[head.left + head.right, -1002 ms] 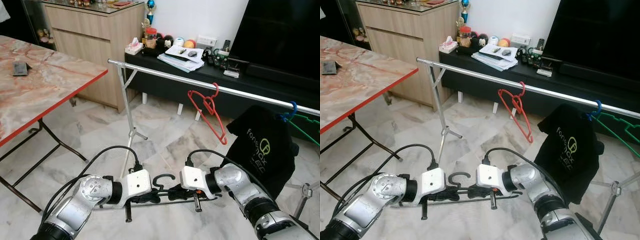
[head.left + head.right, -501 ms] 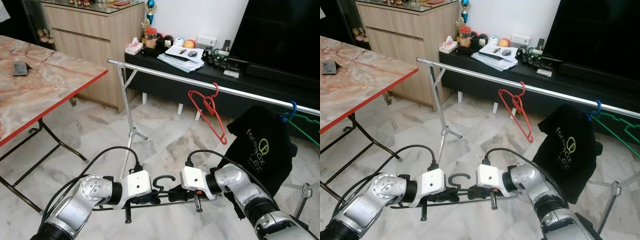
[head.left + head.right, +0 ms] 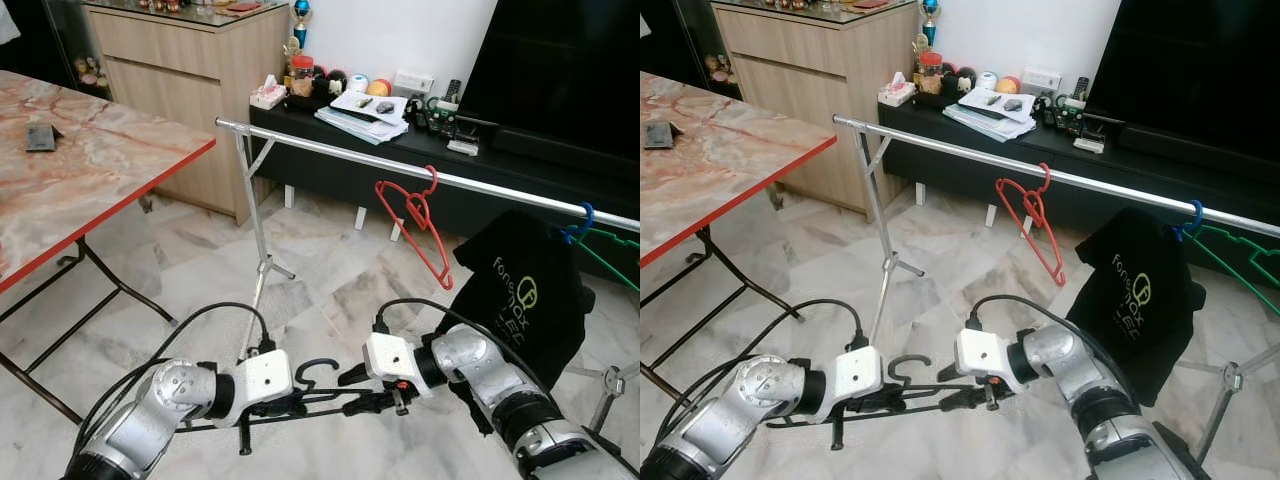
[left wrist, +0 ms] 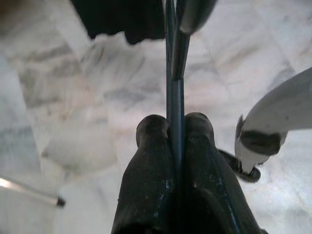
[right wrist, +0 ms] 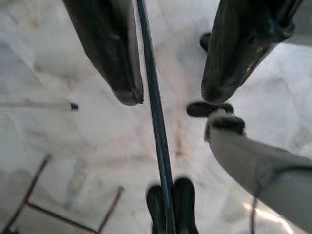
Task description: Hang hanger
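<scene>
marble floor [image 3: 330,270] fills the lower half of the head views; a steel clothes rail [image 3: 330,150] crosses the middle of the frame from centre left to far right, carrying a red hanger [image 3: 415,220] at centre and a black shirt [image 3: 525,290] on a blue hook at right. a marble-topped desk [image 3: 90,170] with a red edge occupies the upper left.

the black hanger [image 3: 320,390] sits low at bottom centre, well below the rail, hook uppermost, held roughly level between both arms. left gripper [image 3: 290,405]: jaws closed tight on the hanger's thin bar, confirmed in the left wrist view [image 4: 175,141]. right gripper [image 5: 168,97]: jaws apart, straddling the bar with a gap on each side, not clamping it.

step in hand, by judgement: transfer of the hanger between arms before lifting. next move calls for one secure grip, then raising the hook above the bare rail section left of the red hanger and lowering it on.
</scene>
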`<state>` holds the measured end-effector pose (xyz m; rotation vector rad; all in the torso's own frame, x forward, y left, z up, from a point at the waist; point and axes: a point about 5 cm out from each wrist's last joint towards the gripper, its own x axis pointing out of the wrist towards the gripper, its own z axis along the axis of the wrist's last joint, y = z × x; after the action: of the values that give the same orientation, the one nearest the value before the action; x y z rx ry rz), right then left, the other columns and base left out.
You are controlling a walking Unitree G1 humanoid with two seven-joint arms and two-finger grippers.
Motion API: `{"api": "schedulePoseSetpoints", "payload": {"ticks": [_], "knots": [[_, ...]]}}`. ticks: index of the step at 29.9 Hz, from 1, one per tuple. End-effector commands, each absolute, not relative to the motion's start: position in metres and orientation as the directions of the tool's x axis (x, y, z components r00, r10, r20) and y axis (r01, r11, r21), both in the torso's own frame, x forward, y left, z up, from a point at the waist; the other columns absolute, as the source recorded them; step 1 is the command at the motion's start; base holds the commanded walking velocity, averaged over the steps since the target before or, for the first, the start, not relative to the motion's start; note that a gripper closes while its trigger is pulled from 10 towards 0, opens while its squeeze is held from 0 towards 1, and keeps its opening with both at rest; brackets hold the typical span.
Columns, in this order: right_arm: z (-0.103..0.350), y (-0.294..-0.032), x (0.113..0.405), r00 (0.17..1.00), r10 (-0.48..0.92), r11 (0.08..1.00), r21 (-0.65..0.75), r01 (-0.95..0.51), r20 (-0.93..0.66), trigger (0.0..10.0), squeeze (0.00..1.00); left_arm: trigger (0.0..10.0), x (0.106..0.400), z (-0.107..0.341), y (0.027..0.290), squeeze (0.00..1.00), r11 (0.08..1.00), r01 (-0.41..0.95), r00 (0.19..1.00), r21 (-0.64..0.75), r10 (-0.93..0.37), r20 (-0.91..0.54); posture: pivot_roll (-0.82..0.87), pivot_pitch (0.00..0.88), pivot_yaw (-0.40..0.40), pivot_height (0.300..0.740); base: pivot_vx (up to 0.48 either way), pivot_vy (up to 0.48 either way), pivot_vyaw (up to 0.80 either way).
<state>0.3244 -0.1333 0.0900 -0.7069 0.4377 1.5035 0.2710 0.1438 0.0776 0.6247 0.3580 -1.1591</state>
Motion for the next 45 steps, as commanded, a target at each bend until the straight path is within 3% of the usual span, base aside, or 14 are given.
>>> {"api": "schedulePoseSetpoints", "payload": {"ticks": [1, 2, 3, 5, 6, 7, 8, 9, 12, 17, 20, 24, 30, 45], "knots": [[0.083, -0.137, 0.322, 0.069, 0.728, -0.05, -0.153, -0.987, -0.682, 10.0, 0.78, 0.0, 0.271, 0.072, 0.153, 0.0, 0.304, 0.908, 0.417, 0.287, -0.706, -0.572, 0.14, 0.048, -0.107, 0.74, 0.0, 0.0, 0.0], [0.081, -0.138, 0.322, 0.085, 0.728, -0.029, -0.154, -0.988, -0.68, 10.0, 0.78, 0.0, 0.27, 0.068, 0.157, 0.0, 0.331, 0.901, 0.434, 0.28, -0.695, -0.574, 0.14, 0.048, -0.107, 0.74, 0.0, 0.0, 0.0], [0.078, -0.137, 0.322, 0.137, 0.758, 0.042, -0.161, -0.986, -0.638, 10.0, 0.0, 0.2, 0.268, 0.057, 0.169, 0.0, 0.421, 0.859, 0.508, 0.29, -0.642, -0.574, 0.14, 0.05, -0.106, 0.74, 0.0, 0.0, 0.0], [0.078, -0.135, 0.323, 0.186, 0.781, 0.104, -0.17, -0.98, -0.596, 10.0, 0.0, 0.2, 0.267, 0.05, 0.179, 0.0, 0.489, 0.814, 0.574, 0.315, -0.587, -0.571, 0.14, 0.049, -0.106, 0.74, 0.0, 0.0, 0.0], [0.078, -0.134, 0.328, 0.294, 0.802, 0.238, -0.173, -0.956, -0.52, 10.0, 0.0, 8.8, 0.266, 0.046, 0.188, 0.0, 0.56, 0.754, 0.645, 0.343, -0.534, -0.547, 0.14, 0.05, -0.104, 0.74, 0.0, 0.0, 0.0], [0.078, -0.135, 0.33, 0.358, 0.795, 0.308, -0.183, -0.934, -0.489, 10.0, 0.0, 10.0, 0.266, 0.044, 0.193, 0.0, 0.605, 0.715, 0.684, 0.351, -0.501, -0.529, 0.14, 0.053, -0.102, 0.74, 0.0, 0.0, 0.0], [0.078, -0.135, 0.33, 0.358, 0.795, 0.308, -0.183, -0.934, -0.489, 10.0, 0.0, 10.0, 0.266, 0.044, 0.193, 0.0, 0.605, 0.715, 0.684, 0.351, -0.501, -0.529, 0.14, 0.053, -0.102, 0.74, 0.0, 0.0, 0.0], [0.073, -0.14, 0.335, 0.508, 0.74, 0.488, -0.167, -0.857, -0.442, 10.0, 0.0, 10.0, 0.265, 0.04, 0.203, 0.0, 0.723, 0.611, 0.758, 0.321, -0.419, -0.5, 0.14, 0.056, -0.101, 0.74, 0.0, 0.0, 0.0], [0.046, -0.153, 0.329, 0.687, 0.563, 0.742, -0.086, -0.665, -0.459, 10.0, 0.0, 10.0, 0.257, 0.036, 0.215, 0.0, 0.871, 0.431, 0.848, 0.236, -0.302, -0.435, 0.13, 0.066, -0.098, 0.74, 0.0, 0.0, 0.0], [-0.012, -0.163, 0.287, 0.743, 0.309, 0.946, 0.112, -0.304, -0.594, 10.0, 0.0, 10.0, 0.241, 0.035, 0.221, 0.0, 0.952, 0.262, 0.915, 0.158, -0.193, -0.354, 0.15, 0.082, -0.1, 0.74, 0.0, 0.0, 0.0], [-0.03, -0.165, 0.269, 0.725, 0.235, 0.972, 0.165, -0.169, -0.647, 10.0, 0.0, 10.0, 0.235, 0.034, 0.218, 0.0, 0.965, 0.232, 0.926, 0.122, -0.181, -0.331, 0.15, 0.086, -0.098, 0.74, 0.0, 0.0, 0.0], [-0.056, -0.171, 0.237, 0.682, 0.023, 0.956, 0.215, 0.198, -0.731, 10.0, 0.0, 10.0, 0.225, 0.037, 0.215, 0.0, 0.986, 0.149, 0.954, 0.069, -0.126, -0.272, 0.14, 0.084, -0.093, 0.74, 0.0, 0.0, 0.0], [-0.074, -0.166, 0.208, 0.61, 0.041, 0.98, 0.149, 0.128, -0.791, 10.0, 0.0, 10.0, 0.227, 0.045, 0.207, 0.0, 0.988, 0.152, 0.96, 0.035, -0.139, -0.244, 0.14, 0.078, -0.091, 0.74, 0.0, 0.0, 0.0], [-0.075, -0.173, 0.204, 0.61, -0.021, 0.973, 0.123, 0.194, -0.792, 10.0, 0.0, 10.0, 0.237, 0.054, 0.203, 0.0, 0.975, 0.214, 0.95, 0.052, -0.196, -0.241, 0.15, 0.047, -0.073, 0.74, 0.263, 0.0, 0.0]]}}
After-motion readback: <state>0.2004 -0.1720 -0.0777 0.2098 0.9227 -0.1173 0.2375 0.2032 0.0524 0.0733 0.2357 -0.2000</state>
